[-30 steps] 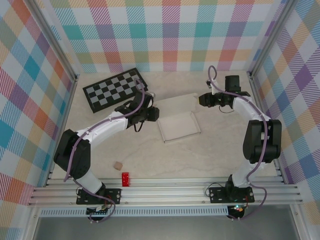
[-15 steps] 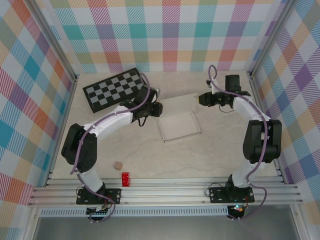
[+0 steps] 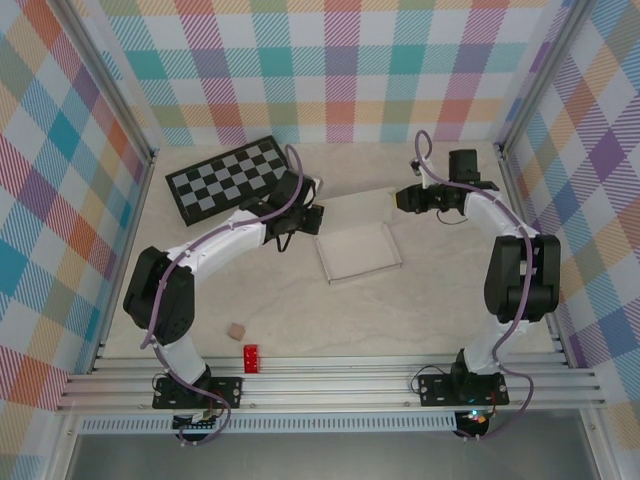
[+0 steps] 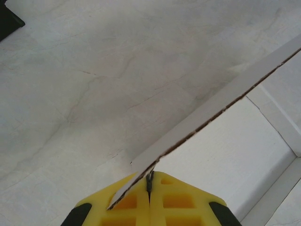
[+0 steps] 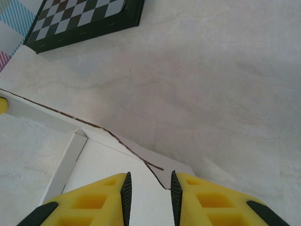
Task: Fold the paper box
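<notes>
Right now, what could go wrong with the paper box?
1. The left gripper pinches just the thin end of a raised flap on the paper box. If it pulls, the flap might slip out or crease.
2. The right gripper is open at another flap's corner. If it closes a little off, it may miss the corner or bend it.

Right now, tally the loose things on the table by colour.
White: 1, thin cardboard paper box
Black and grey: 1, flat checkerboard
Red: 1, small rectangular block
Tan: 1, small lump
Total: 4
</notes>
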